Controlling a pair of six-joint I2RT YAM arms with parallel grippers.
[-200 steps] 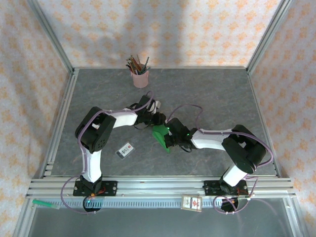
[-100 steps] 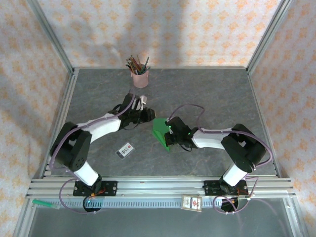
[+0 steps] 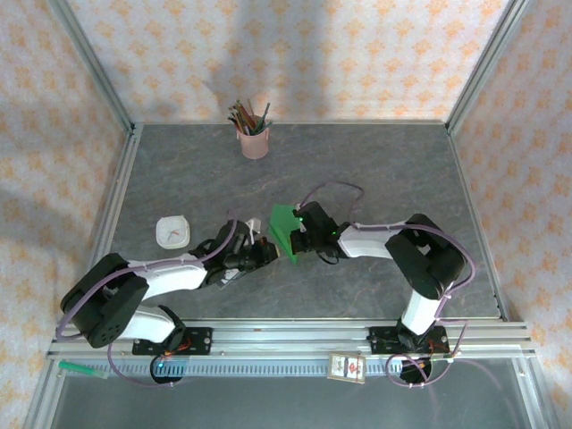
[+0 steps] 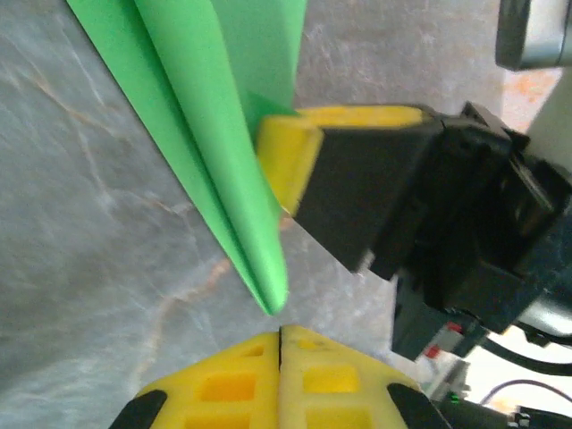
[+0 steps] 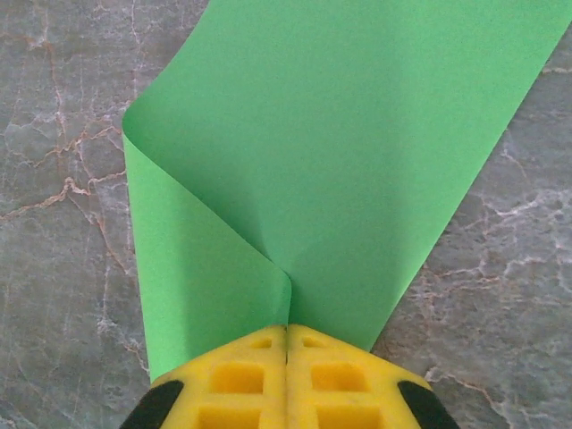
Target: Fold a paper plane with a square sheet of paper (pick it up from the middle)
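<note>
Pinching the square sheet of paper (image 5: pixel 357 161) at its near edge, right gripper (image 5: pixel 286 331) jaws pressed together on the fold; sheet runs straight out from the tips, one side curled into a loose flap. Left gripper (image 4: pixel 281 332) jaws closed, empty; the sheet's folded corner points at them, just ahead, gap unclear. Paper sits over the middle of the table (image 3: pixel 384 170), between both grippers; left likely has to open before taking it.

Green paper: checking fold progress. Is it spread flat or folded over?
Folded over: the square sheet of paper curls back on itself, one flap doubled over the rest, pinched in the shut right pincer.
</note>
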